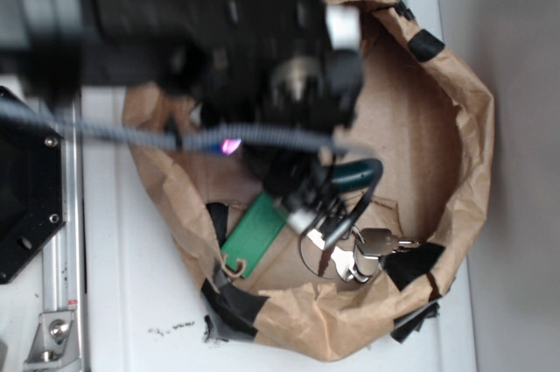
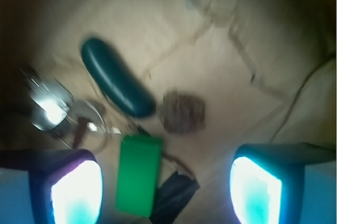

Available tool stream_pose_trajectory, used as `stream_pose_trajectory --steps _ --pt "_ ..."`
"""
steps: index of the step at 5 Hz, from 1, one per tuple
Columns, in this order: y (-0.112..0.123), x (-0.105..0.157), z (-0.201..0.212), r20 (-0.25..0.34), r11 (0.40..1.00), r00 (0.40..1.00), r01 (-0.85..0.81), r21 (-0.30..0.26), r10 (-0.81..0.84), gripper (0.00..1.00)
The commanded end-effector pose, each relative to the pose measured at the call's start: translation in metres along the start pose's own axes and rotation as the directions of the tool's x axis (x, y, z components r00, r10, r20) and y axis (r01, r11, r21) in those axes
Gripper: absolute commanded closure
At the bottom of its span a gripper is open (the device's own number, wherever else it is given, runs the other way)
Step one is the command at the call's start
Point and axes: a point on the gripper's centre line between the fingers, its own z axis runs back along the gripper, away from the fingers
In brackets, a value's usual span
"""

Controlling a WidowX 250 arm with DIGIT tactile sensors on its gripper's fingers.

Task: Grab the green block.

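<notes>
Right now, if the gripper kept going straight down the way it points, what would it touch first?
Probably the green block. In the wrist view it lies between the open fingers of the gripper, nearer one finger. The dark green object lies further off. Depth is unclear.

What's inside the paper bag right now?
Inside the paper bag lie the green block, a dark green sausage-shaped object and a bunch of keys. The arm covers the bag's upper left, so anything there is hidden.

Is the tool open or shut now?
Open. In the wrist view its two fingers stand wide apart, and the tool holds nothing; the green block lies flat between them.
</notes>
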Motion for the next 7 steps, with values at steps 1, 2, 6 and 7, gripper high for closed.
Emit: stream_pose_trajectory --steps 1,2,6,7 --pt "-0.025 -0.012 -0.027 0.068 0.998 0.996 0.066 -0.020 -0.064 0.00" --pt "-0.032 -0.010 -0.034 0.075 0.998 0.995 0.060 0.031 -0.062 0.00" --pt "-0.014 -0.014 -0.041 0.115 0.992 0.988 0.093 0.084 -0.103 0.00" --pt "-0.019 -0.015 -0.056 0.099 0.986 0.985 0.131 0.104 -0.141 0.00"
